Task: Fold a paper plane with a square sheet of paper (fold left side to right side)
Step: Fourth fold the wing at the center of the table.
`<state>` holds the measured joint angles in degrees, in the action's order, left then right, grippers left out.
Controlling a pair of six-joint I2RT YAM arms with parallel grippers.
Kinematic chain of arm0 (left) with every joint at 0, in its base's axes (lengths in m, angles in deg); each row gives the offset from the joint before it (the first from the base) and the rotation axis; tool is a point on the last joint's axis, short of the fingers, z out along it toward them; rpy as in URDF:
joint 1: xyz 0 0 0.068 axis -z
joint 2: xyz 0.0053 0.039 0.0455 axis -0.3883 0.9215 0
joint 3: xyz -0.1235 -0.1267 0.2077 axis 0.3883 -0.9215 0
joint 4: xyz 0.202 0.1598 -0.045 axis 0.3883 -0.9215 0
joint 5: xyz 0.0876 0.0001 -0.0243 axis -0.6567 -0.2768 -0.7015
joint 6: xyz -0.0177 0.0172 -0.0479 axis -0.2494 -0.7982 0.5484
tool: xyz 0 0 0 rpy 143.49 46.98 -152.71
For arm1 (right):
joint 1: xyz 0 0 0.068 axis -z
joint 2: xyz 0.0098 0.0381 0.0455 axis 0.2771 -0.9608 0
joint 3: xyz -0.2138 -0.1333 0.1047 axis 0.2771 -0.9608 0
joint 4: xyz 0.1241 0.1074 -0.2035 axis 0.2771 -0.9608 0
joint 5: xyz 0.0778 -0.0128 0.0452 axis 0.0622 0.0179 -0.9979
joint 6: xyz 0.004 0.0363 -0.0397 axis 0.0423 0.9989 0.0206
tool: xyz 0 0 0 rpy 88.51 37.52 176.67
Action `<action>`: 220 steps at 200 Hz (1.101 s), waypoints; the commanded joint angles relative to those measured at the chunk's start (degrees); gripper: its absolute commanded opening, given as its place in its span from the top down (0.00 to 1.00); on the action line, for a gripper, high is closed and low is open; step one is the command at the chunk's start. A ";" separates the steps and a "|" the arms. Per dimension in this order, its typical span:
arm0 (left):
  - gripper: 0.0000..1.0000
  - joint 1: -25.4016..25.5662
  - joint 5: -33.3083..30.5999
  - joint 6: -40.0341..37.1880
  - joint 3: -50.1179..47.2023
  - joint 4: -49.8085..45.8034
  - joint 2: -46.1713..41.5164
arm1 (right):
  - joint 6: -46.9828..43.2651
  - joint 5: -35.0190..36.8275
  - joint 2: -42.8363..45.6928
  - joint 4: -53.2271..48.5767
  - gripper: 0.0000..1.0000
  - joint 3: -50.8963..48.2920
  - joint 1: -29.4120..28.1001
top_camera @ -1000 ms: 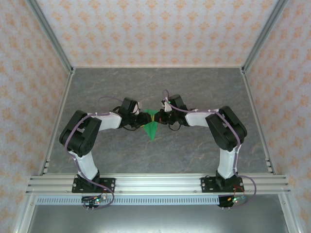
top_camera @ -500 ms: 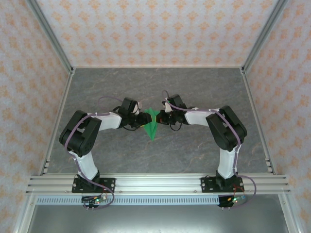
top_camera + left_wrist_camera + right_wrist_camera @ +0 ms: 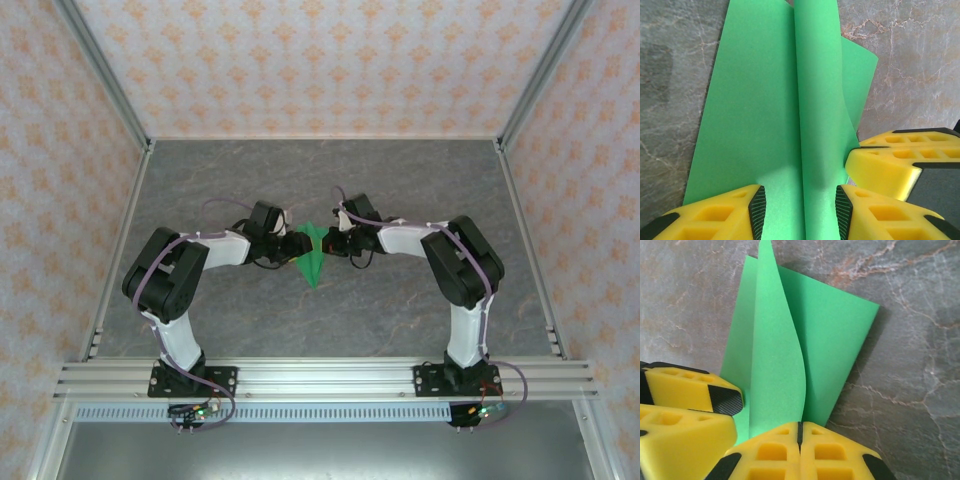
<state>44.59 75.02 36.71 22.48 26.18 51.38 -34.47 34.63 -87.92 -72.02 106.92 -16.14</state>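
The green sheet of paper [image 3: 311,260] lies at the table's middle, folded into a pointed shape with its tip toward the near edge. My left gripper [image 3: 297,245] is at its left side, open, its pads straddling the paper [image 3: 760,100] and a raised centre flap [image 3: 817,100]. My right gripper [image 3: 331,243] is at the paper's right side. In the right wrist view its jaws [image 3: 800,427] are shut on the lower edge of that lifted, curved flap [image 3: 777,350]. The rest of the paper [image 3: 832,335] rests flat on the table.
The grey marbled tabletop [image 3: 420,190] spreads around the paper on all sides. Patterned walls and an aluminium frame [image 3: 527,200] enclose it. The right gripper's yellow fingers [image 3: 890,167] sit close beside my left fingers; the left fingers [image 3: 687,390] show in the right wrist view.
My right gripper has shifted slightly to the right with the flap. The left arm and the paper's tip have stayed where they were.
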 commanded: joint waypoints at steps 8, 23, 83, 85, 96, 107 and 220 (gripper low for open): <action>0.55 -0.47 -3.16 -0.66 -0.40 -1.90 2.34 | -1.16 1.31 -1.45 -1.12 0.95 1.68 -0.25; 0.55 -0.51 -3.16 -0.65 -0.39 -1.87 2.38 | -1.21 1.38 -1.69 -1.21 0.95 1.68 -0.21; 0.55 -0.51 -2.90 -0.65 -0.37 -1.68 2.39 | -1.75 1.84 -2.61 -2.21 0.95 2.19 -0.28; 0.55 -0.48 -2.90 -0.65 -0.40 -1.66 2.38 | -1.79 1.88 -2.62 -2.27 0.95 2.20 -0.27; 0.55 -0.47 -2.81 -0.65 -0.40 -1.68 2.34 | -1.94 2.05 -2.87 -2.63 0.95 2.21 -0.21; 0.55 -0.47 -2.81 -0.65 -0.34 -1.73 2.29 | -2.09 2.26 -2.88 -3.06 0.95 2.21 -0.21; 0.55 -0.47 -3.00 -0.70 -0.84 -1.54 2.47 | -3.81 3.33 -0.35 -5.77 0.95 2.76 -0.65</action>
<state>44.54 75.07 36.71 22.48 26.18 51.38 -37.22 35.75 -89.29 -75.16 109.02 -16.43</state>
